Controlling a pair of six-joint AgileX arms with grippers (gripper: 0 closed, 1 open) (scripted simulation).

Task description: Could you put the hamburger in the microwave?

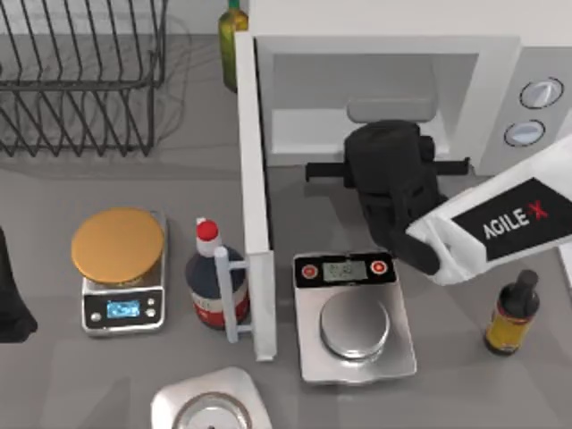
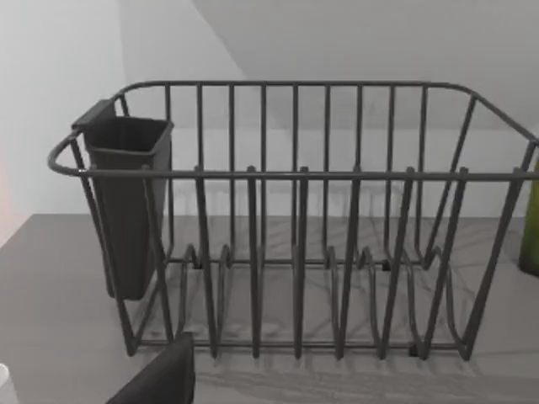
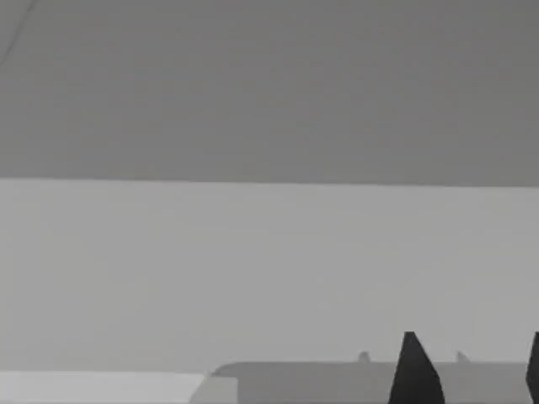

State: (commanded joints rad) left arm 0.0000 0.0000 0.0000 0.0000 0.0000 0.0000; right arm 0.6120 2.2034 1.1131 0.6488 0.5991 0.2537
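**Right arm at the open microwave, hamburger on the left scale**

White and marked AGILE X, the right arm rises closest to the overhead camera, reaching from the right side over the surface toward the microwave. Its black right tool sits at the mouth of the oven's open cavity. Two dark fingertips show in the right wrist view, well apart with nothing between them, before the pale inner wall. The white door stands swung open toward the front, its bar handle facing left, just beside a dark bottle with a red cap.

The hamburger rests on a small scale with a blue display, left of that bottle and well apart from the oven. A silver scale with a round platter lies in front of the oven opening; a small dark bottle with a yellow label stands to its right.

The left arm is parked at the left edge; whether the left tool is open I cannot tell. A wire dish rack with a dark cup stands at the back left, and a green bottle beside the oven.
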